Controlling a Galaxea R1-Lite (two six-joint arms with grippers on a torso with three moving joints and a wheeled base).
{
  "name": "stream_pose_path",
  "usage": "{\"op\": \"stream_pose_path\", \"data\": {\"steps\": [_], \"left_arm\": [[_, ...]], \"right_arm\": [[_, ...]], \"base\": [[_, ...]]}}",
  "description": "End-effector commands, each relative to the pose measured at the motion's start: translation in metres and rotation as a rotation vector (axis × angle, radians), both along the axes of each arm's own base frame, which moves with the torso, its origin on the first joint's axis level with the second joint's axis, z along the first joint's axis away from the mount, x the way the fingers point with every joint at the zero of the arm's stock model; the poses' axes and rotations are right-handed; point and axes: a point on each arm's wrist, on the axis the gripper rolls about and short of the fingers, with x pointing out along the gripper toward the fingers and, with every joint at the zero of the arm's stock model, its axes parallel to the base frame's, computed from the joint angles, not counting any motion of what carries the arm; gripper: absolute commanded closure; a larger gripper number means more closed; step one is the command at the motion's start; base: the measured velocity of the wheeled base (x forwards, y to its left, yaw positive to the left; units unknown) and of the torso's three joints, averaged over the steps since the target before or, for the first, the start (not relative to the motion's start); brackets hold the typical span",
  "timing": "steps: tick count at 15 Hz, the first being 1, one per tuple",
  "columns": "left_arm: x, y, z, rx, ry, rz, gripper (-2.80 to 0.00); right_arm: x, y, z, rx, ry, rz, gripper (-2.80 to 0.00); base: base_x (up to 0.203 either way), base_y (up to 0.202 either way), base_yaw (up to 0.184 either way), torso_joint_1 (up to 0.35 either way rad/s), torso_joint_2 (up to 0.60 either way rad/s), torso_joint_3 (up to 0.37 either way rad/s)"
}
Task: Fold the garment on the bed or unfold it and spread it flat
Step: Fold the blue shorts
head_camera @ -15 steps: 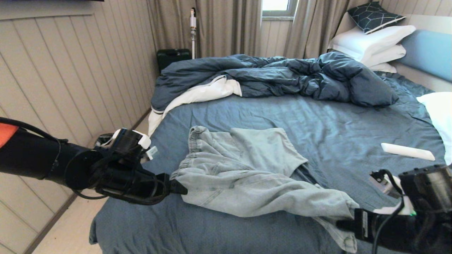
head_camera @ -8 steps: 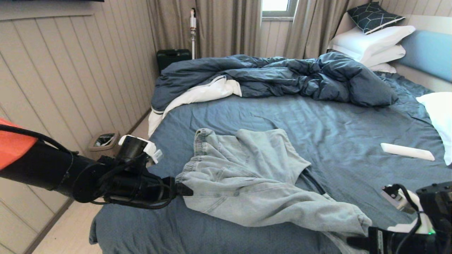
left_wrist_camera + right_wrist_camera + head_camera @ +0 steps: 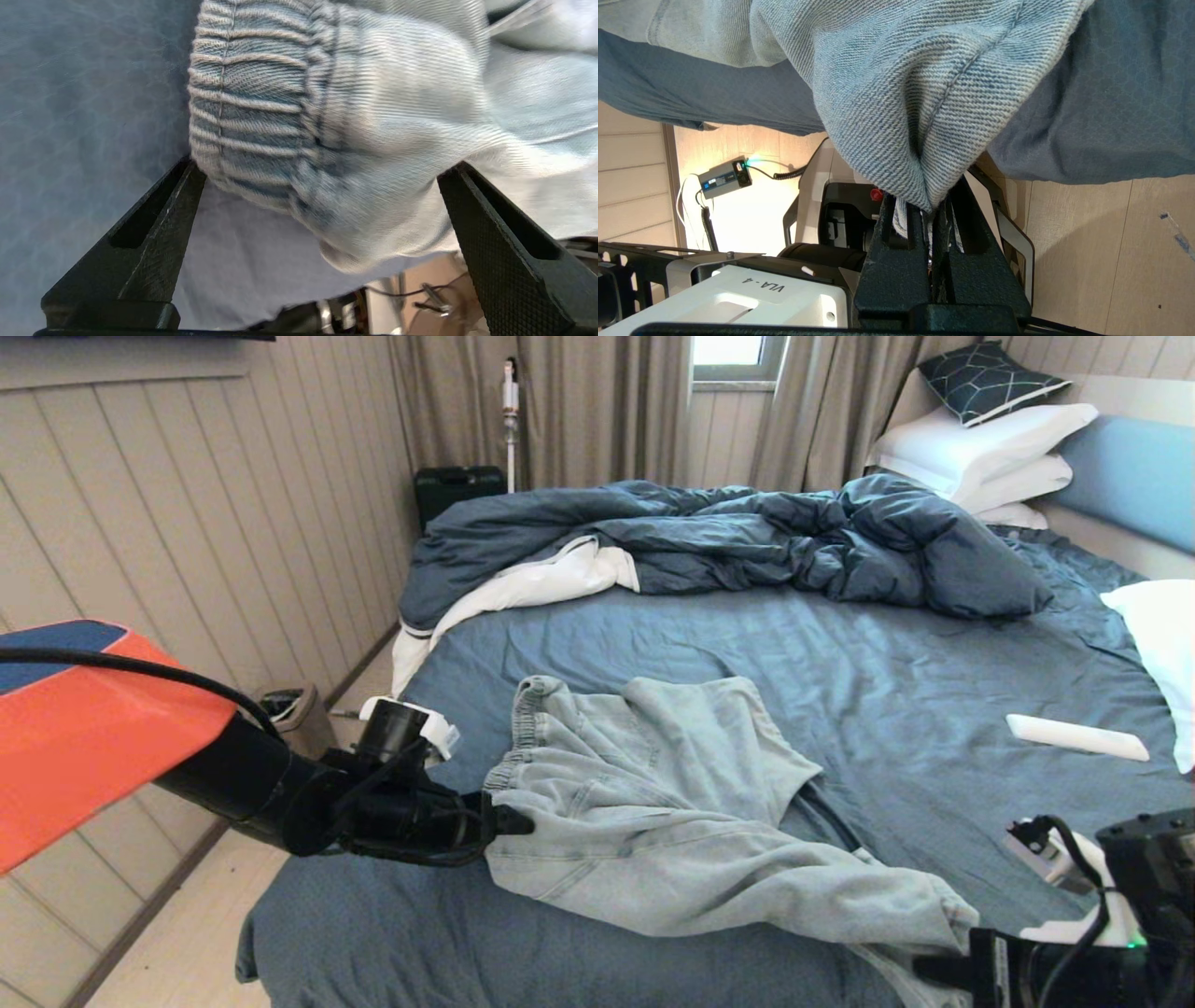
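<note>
Head view, garment: the pale denim trousers (image 3: 672, 821) lie rumpled in the lower centre of the frame on the bed (image 3: 840, 653). Long axis runs diagonally, from the gathered waistband at centre left to a leg hem at lower right. A second leg panel is folded up toward the frame centre.
Head view, left gripper: the left gripper (image 3: 509, 821) sits at lower left of centre, at the waistband edge, pointing toward the right of the frame.
Head view, right gripper: the right gripper (image 3: 943, 973) sits at the lower right corner, at the leg hem.
Head view, surroundings: a dark blue duvet (image 3: 728, 537) is bunched across the upper centre; white pillows (image 3: 980, 453) are stacked at upper right; a white flat object (image 3: 1076, 737) lies on the sheet at right.

Left wrist view, left gripper: the left gripper (image 3: 322, 170) has its fingers (image 3: 154, 228) spread wide apart, one on each side of the ribbed waistband of the garment (image 3: 336, 126). The waistband bulges between them; no clamping is visible.

Right wrist view, right gripper: the right gripper (image 3: 931, 212) has its fingers pressed together, clamped on a pinched fold of the garment (image 3: 896, 93). The fabric fans out from the fingertips toward the upper part of the frame, over the sheet of the bed (image 3: 1111, 112).
</note>
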Motion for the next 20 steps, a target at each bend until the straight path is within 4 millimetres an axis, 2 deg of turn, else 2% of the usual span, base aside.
{"op": "stream_pose_path", "data": {"steps": [1, 2, 3, 6, 10, 13, 17, 20], "left_arm": [[0.003, -0.001, -0.01, 0.012, 0.017, -0.009, -2.8], [0.003, -0.003, -0.011, 0.015, 0.013, -0.019, -2.8], [0.002, -0.005, -0.01, 0.015, 0.011, -0.027, 0.0], [-0.003, -0.008, -0.005, 0.01, 0.005, -0.037, 0.0], [-0.022, 0.003, 0.006, 0.006, 0.008, -0.034, 0.0], [-0.027, 0.004, 0.018, -0.01, -0.005, -0.033, 0.0], [-0.045, 0.012, 0.034, -0.004, 0.003, -0.033, 0.0], [-0.064, 0.021, 0.049, 0.018, 0.048, -0.035, 0.0]], "right_arm": [[0.001, 0.0, -0.001, 0.001, 0.005, -0.001, 0.0], [0.001, 0.0, -0.001, 0.001, 0.008, -0.001, 0.0], [0.002, 0.001, -0.002, 0.0, 0.014, -0.001, 0.0], [0.002, 0.001, -0.002, 0.0, 0.015, -0.002, 0.0], [0.001, 0.0, -0.004, 0.0, 0.023, -0.005, 0.0], [-0.001, -0.001, -0.001, 0.006, 0.007, -0.01, 0.0], [-0.02, -0.006, 0.012, 0.031, -0.078, -0.011, 0.0], [-0.04, -0.011, 0.016, 0.02, -0.034, -0.011, 0.0]], "base": [[0.0, 0.0, 0.0, 0.0, 0.0, 0.0], [0.0, 0.0, 0.0, 0.0, 0.0, 0.0], [0.0, 0.0, 0.0, 0.0, 0.0, 0.0], [0.0, 0.0, 0.0, 0.0, 0.0, 0.0], [0.0, 0.0, 0.0, 0.0, 0.0, 0.0], [0.0, 0.0, 0.0, 0.0, 0.0, 0.0], [0.0, 0.0, 0.0, 0.0, 0.0, 0.0], [0.0, 0.0, 0.0, 0.0, 0.0, 0.0]]}}
